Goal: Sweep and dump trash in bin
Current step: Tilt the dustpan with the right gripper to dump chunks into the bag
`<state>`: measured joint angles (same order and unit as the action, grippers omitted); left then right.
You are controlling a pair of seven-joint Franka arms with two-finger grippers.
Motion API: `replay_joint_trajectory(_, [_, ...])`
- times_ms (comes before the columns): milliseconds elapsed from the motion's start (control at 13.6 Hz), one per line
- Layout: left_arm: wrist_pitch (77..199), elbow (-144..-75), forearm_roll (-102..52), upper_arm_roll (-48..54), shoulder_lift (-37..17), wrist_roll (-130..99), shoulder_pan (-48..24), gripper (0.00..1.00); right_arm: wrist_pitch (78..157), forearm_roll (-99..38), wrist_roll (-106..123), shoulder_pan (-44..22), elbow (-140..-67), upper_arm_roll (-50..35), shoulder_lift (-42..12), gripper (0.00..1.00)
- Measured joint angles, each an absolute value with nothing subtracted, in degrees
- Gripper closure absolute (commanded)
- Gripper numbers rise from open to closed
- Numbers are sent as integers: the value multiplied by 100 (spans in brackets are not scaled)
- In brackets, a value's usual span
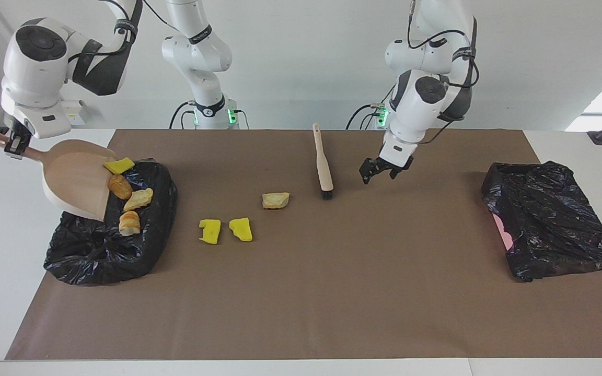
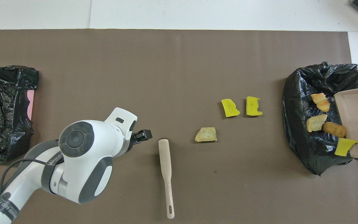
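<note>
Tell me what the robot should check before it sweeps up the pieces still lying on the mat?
1. Dustpan emptied: ok, four scraps lie on the black bin bag; the yellow one sits at the pan's lip.
2. Right end effector gripping the dustpan handle: ok.
3. Brush in hand: not ok, it lies on the mat.
4. Left end effector open, ready to grasp: ok, over the mat beside the brush.
5. Scraps left on the mat: not ok, two yellow pieces and one tan lump.
</note>
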<state>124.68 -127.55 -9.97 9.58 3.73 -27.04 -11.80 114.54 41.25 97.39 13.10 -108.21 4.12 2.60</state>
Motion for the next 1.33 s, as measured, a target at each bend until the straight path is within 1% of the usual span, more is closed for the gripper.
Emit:
replay_joint_trajectory(148, [11957, -12584, -996, 949, 503, -1958, -671, 0, 11456, 4125, 9794, 1314, -10749, 416, 255, 100])
replay_joint_trajectory(295, [11324, -12262, -930, 941, 624, -1386, -202, 0, 11504, 4122, 10064, 1315, -10602, 418, 238, 100])
replay_joint_trajectory(517, [10390, -11510, -644, 935, 667, -996, 178, 0, 11591, 4035, 10297, 1306, -10379, 372, 212, 100])
replay_joint_trajectory(664, [9934, -11059, -437, 935, 667, -908, 277, 0, 11596, 3711, 10383, 1300, -10168, 345, 125, 100])
replay_joint_trajectory(812, [9501, -10673, -245, 940, 667, -902, 280, 0, 11574, 3078, 10586, 1304, -9994, 349, 50, 100])
replay_joint_trajectory(1107, [8508, -9743, -165, 924, 695, -897, 440, 0, 11298, 2255, 10587, 1306, -9942, 355, 26, 100])
replay_joint_trajectory(1181, [8376, -9594, -162, 920, 701, -889, 486, 0, 11181, 2107, 10430, 1293, -9942, 352, 26, 100])
replay_joint_trajectory(1328, [8327, -9522, -162, 922, 697, -780, 504, 0, 10987, 2041, 9697, 1193, -9947, 344, 26, 100])
